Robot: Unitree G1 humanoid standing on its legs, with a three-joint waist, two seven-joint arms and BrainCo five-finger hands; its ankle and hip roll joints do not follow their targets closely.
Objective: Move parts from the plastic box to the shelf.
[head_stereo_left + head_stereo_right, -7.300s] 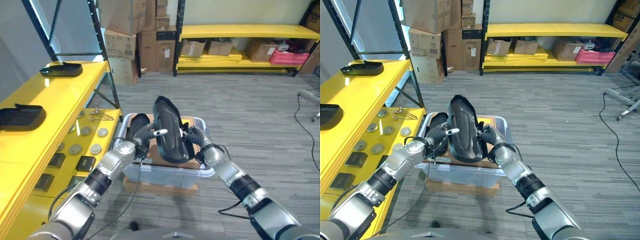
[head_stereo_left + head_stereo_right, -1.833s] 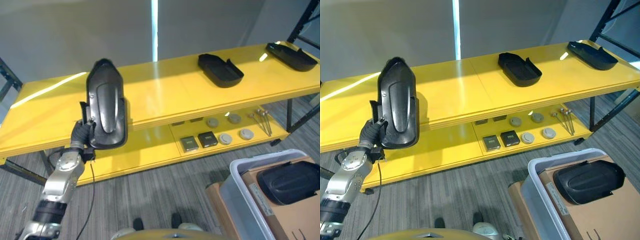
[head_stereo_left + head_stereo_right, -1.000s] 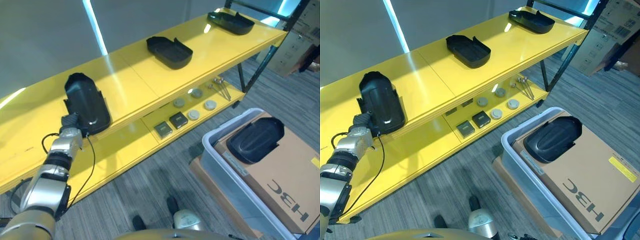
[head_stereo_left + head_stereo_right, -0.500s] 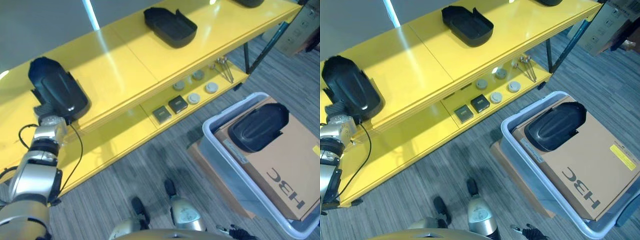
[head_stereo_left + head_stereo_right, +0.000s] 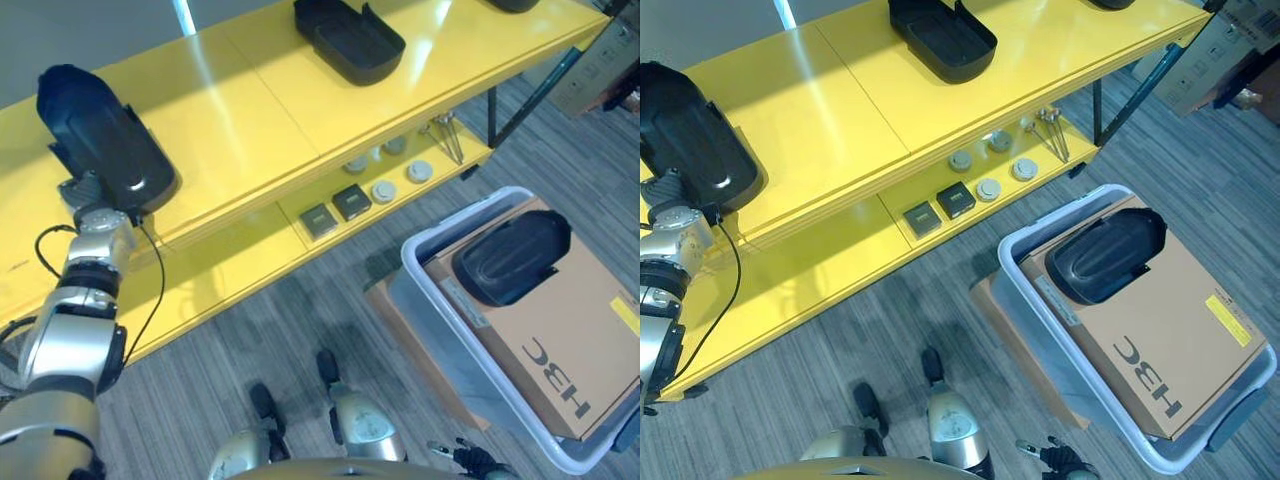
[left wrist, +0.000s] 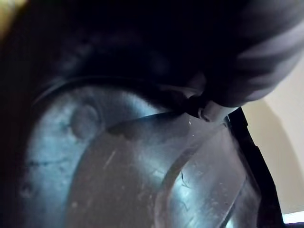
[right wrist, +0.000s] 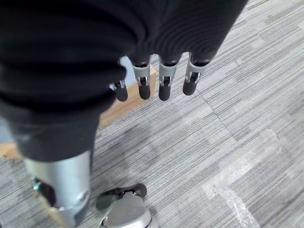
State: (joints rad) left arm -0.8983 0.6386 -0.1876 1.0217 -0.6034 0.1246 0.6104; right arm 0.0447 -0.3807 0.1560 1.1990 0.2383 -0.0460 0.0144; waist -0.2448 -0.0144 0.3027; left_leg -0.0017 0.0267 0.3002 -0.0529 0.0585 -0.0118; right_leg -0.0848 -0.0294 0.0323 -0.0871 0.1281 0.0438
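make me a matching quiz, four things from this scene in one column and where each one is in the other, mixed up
Things:
1. black part at the left hand
2. black part lying dome-up
3. round grey discs
4. right hand

Places:
A. lower level of the yellow shelf
B. hanging open over the grey floor
C. on the cardboard box inside the plastic box
D. top level of the yellow shelf, at its near edge

Pairs: 1-D, 2-C, 3-A, 4-B

Bright overhead glare streaks the shelf (image 5: pixel 300 110); left wrist view dim.
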